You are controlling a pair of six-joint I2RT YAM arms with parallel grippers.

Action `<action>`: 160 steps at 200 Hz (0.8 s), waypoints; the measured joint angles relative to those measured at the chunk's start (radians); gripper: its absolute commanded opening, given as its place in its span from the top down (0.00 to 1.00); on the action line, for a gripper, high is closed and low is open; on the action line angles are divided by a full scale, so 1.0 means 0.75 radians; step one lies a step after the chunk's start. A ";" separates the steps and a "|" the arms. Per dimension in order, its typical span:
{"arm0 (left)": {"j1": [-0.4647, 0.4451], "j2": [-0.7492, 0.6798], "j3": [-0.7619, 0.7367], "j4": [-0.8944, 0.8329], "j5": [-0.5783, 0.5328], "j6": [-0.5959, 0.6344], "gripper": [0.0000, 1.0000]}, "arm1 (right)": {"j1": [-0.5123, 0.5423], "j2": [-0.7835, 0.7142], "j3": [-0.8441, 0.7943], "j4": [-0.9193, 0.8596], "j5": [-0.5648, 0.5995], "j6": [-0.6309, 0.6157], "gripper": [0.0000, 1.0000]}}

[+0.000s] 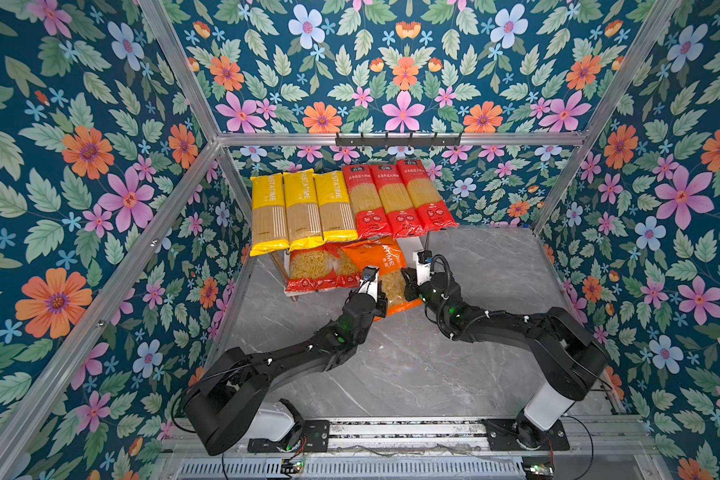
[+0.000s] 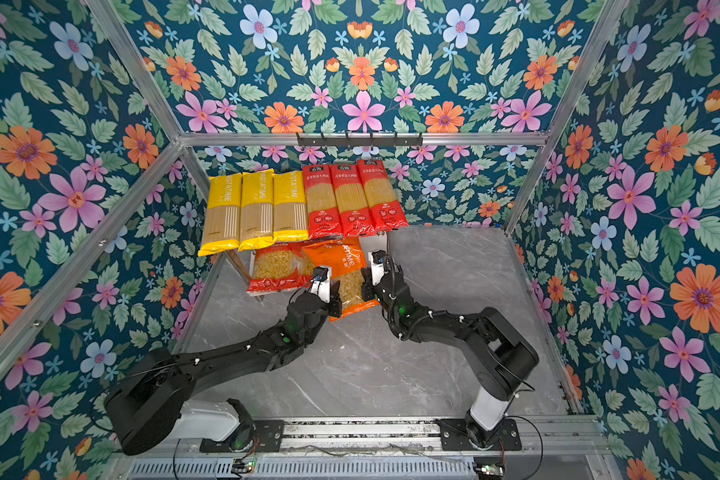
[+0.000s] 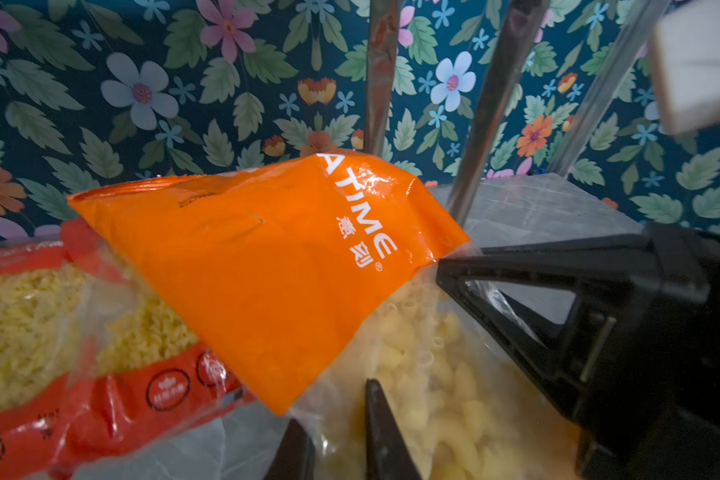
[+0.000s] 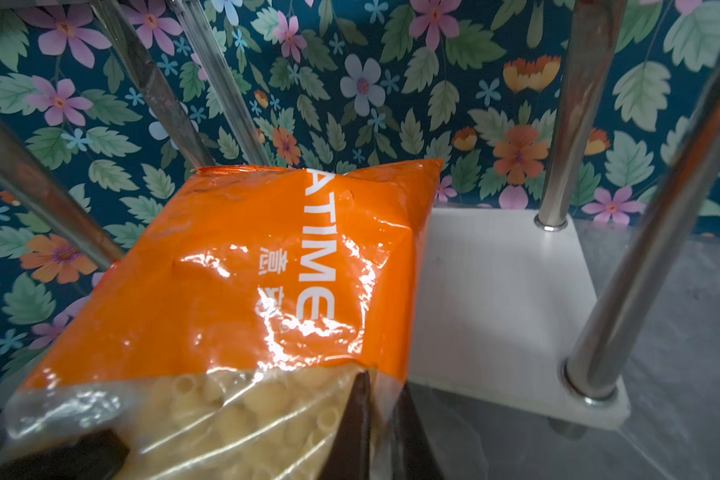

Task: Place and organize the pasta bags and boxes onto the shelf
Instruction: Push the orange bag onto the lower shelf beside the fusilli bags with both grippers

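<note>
Now | left hand [image 3: 332, 403] clenched on the clear end of the orange bag [image 1: 385, 259]; right hand [image 4: 385, 392] clenched on its other edge | bag tilted, printed end in over the lower board of the shelf [image 4: 495, 291], overlapping a short red pack [image 1: 308, 270]

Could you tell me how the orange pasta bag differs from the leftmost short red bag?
The orange bag holds elbow tubes; the red bag, small curls. The orange bag is tilted, pinched by the left gripper and right gripper; the red bag lies ungripped on the shelf's lower board. Both have clear windows.
</note>
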 measured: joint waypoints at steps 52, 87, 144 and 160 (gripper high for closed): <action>0.122 0.298 0.174 0.185 -0.084 0.066 1.00 | -0.004 0.277 0.217 0.268 0.154 -0.166 0.90; 0.173 0.476 0.322 0.200 -0.125 0.059 1.00 | -0.011 0.331 0.269 0.296 0.189 -0.230 0.61; 0.224 0.628 0.484 0.157 -0.110 0.005 1.00 | 0.028 0.089 0.012 0.302 0.176 -0.253 0.53; 0.226 0.651 0.518 0.141 -0.094 -0.009 1.00 | 0.061 -0.022 -0.081 0.299 0.175 -0.255 0.53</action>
